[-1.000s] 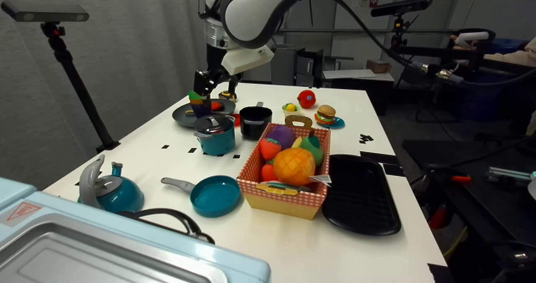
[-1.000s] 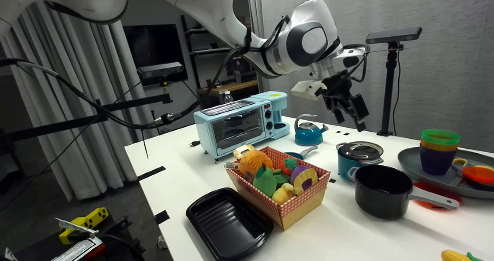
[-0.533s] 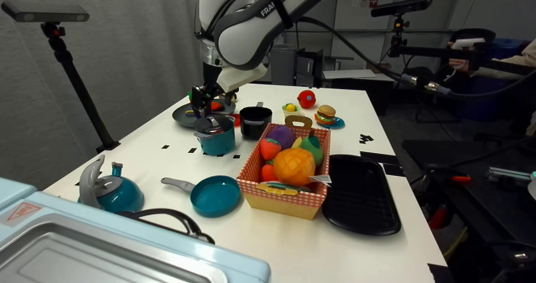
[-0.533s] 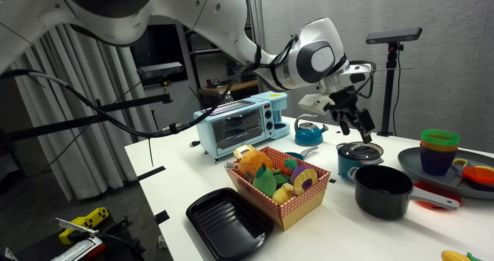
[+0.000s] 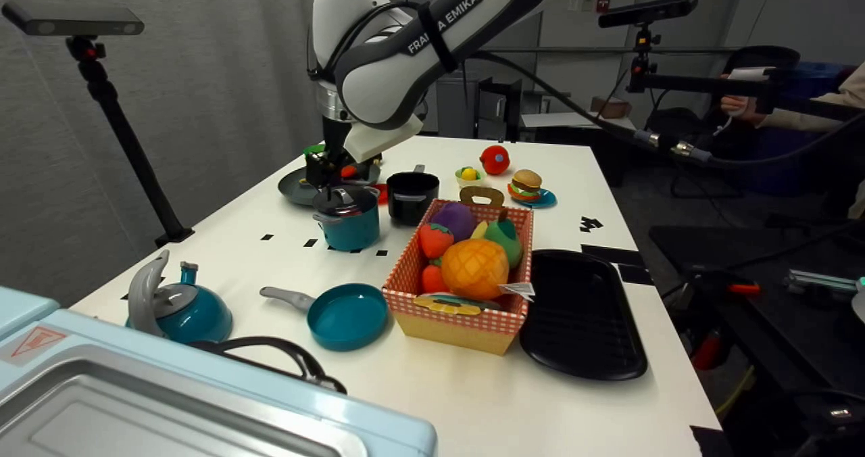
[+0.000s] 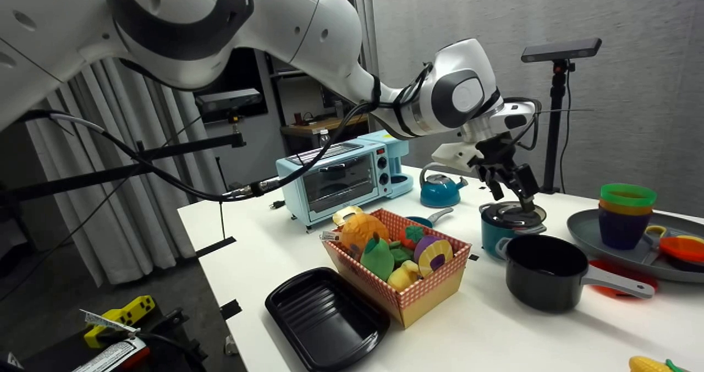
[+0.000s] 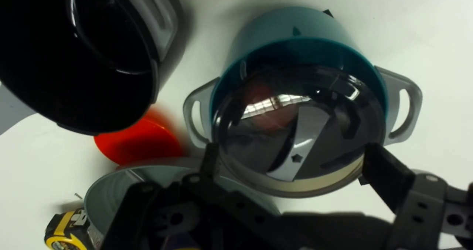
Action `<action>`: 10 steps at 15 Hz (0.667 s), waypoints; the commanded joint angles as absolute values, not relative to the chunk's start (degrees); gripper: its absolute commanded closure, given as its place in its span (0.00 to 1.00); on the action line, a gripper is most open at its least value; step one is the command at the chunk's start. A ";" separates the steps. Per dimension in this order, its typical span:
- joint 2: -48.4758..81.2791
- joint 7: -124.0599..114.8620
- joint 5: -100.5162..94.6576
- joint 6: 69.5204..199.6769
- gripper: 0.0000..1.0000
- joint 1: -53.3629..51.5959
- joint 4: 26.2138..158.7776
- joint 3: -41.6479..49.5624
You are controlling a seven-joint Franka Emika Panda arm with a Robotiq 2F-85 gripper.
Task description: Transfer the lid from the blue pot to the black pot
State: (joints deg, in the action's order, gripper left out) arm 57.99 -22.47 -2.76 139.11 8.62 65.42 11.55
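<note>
Hanging over the lid (image 7: 299,131) on the blue pot (image 7: 292,24), the empty tool (image 7: 291,151) gapes wide, probably to straddle it (the nearby black pot (image 6: 542,284) stands uncovered, presumably ready).

Two pots (image 6: 542,292), one lid (image 7: 303,139), one pincer (image 7: 292,155), one kettle (image 6: 440,196), one basket (image 6: 434,300), one toaster oven (image 6: 341,185)

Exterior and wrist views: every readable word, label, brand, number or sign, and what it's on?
"FRA… EMIKA": robot arm, part under a strap.
Red triangle sign: oven; symbol unclear.
Star-shaped mark: lid handle.
Too small to read: white tag at basket, paper label lower left.
Too blurred: tape measure's print.
</note>
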 commanded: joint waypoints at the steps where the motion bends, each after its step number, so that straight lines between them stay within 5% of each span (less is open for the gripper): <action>1: 61.83 -22.76 -1.59 136.26 0.01 8.81 58.95 12.11; 10: 63.62 -23.18 -1.56 134.58 0.68 8.91 55.67 11.85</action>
State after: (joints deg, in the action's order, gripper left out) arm 61.48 -22.92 -2.76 136.18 8.62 59.74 11.57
